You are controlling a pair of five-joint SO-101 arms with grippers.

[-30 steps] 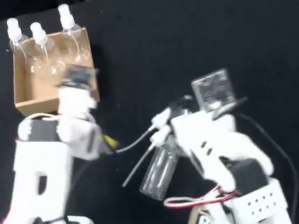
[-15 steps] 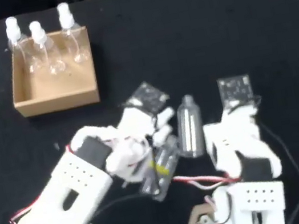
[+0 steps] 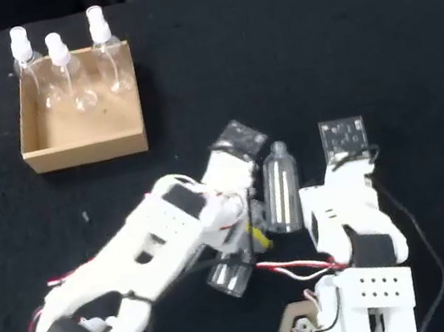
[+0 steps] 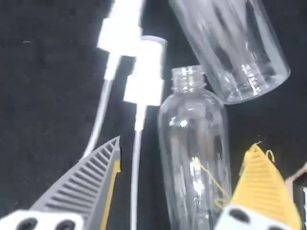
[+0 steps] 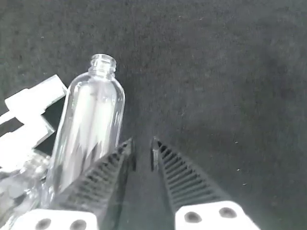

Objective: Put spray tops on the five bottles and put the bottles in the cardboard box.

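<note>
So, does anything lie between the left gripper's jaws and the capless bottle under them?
Yes. The capless bottle lies between the left gripper's open jaws, but a spray top's thin tube runs alongside it, between bottle and one jaw. Closing might catch both.

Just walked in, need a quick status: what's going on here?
Three capped bottles stand in the box. Two uncapped bottles and two loose spray tops lie on the table in front of the arms. The left gripper is open and straddles one uncapped bottle without gripping it. The right gripper is nearly shut, empty, and sits beside an uncapped bottle.
</note>
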